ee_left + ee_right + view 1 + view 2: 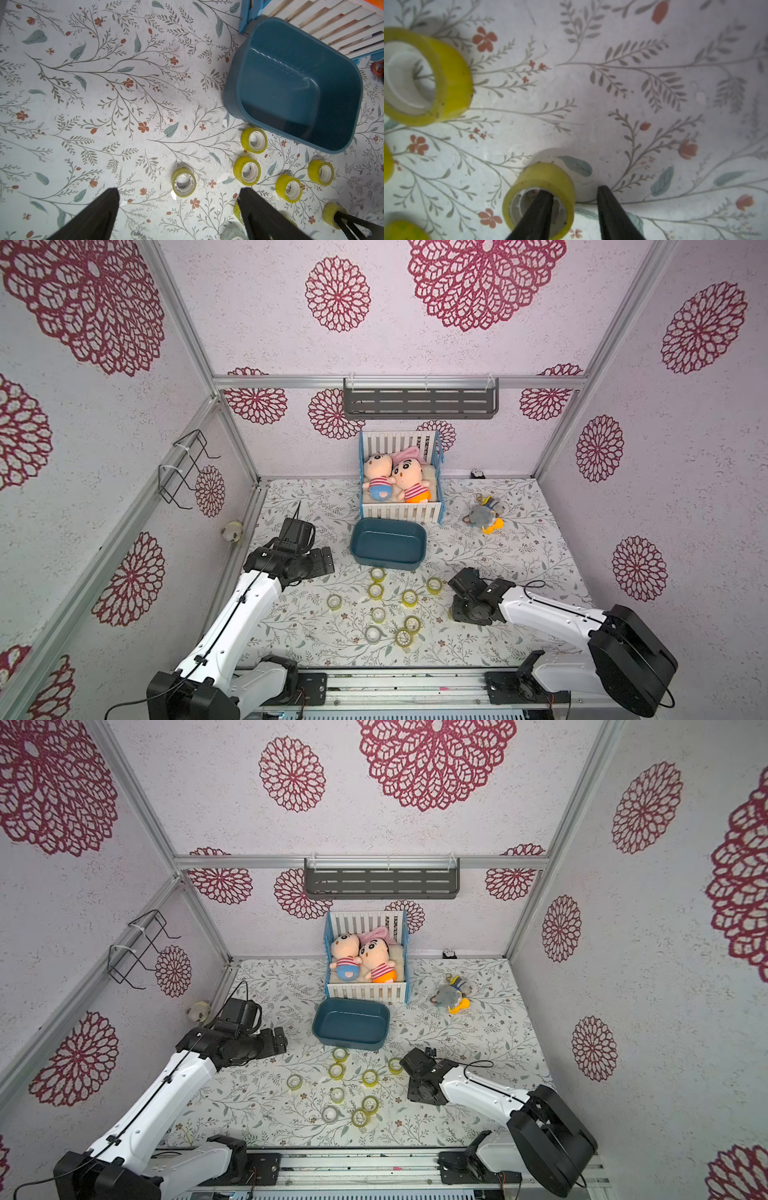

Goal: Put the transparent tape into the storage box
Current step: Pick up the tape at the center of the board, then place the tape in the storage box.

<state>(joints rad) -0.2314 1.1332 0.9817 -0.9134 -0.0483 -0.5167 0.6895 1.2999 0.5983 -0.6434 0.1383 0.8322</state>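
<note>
Several yellowish transparent tape rolls (pixel 409 598) lie flat on the floral table in front of the storage box (pixel 388 568), a dark teal tub with nothing in it. My right gripper (pixel 572 189) straddles the wall of one tape roll (pixel 546 176). One finger is down in its white core and the other stands outside, a gap away from the roll, so the jaws are open. That roll (pixel 329 215) also shows in the left wrist view; my wrist hides it in both top views. My left gripper (pixel 179 190) hovers open left of the box, above another roll (pixel 184 185).
A white-slatted blue crib (pixel 401 510) holding two dolls stands right behind the box. A grey plush keychain (pixel 484 514) lies at the back right. A small toy (pixel 232 531) sits by the left wall, below a wire rack (pixel 187 466).
</note>
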